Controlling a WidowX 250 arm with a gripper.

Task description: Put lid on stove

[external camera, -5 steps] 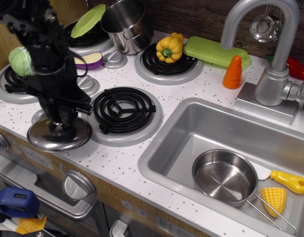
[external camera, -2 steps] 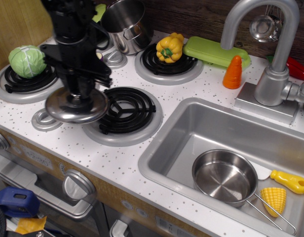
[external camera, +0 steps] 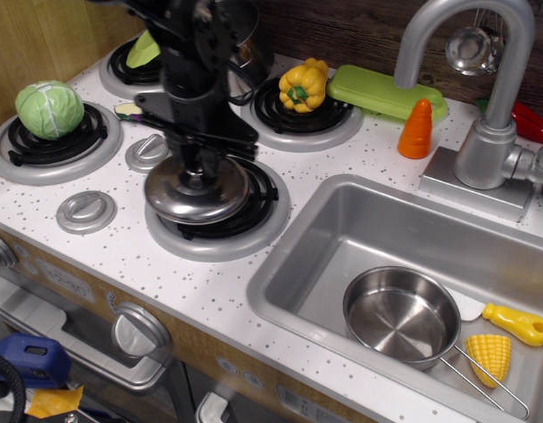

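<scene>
The black claw (external camera: 199,169) is clamped on the knob of the round, shiny steel lid (external camera: 197,196), which hangs just below it over the black spiral coil burner (external camera: 220,201) of the white speckled toy stove (external camera: 201,291). Placing looks to be the step in hand; next comes a straight lowering and release. The steel sink basin (external camera: 298,238) edge lies right, grey dial knobs (external camera: 87,211) left; room underneath looks ample.

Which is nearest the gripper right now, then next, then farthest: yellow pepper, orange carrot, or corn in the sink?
From the gripper holding the lid:
1. Yellow pepper, on the back burner.
2. Orange carrot, beside the faucet.
3. Corn, in the sink's front right corner.
</scene>
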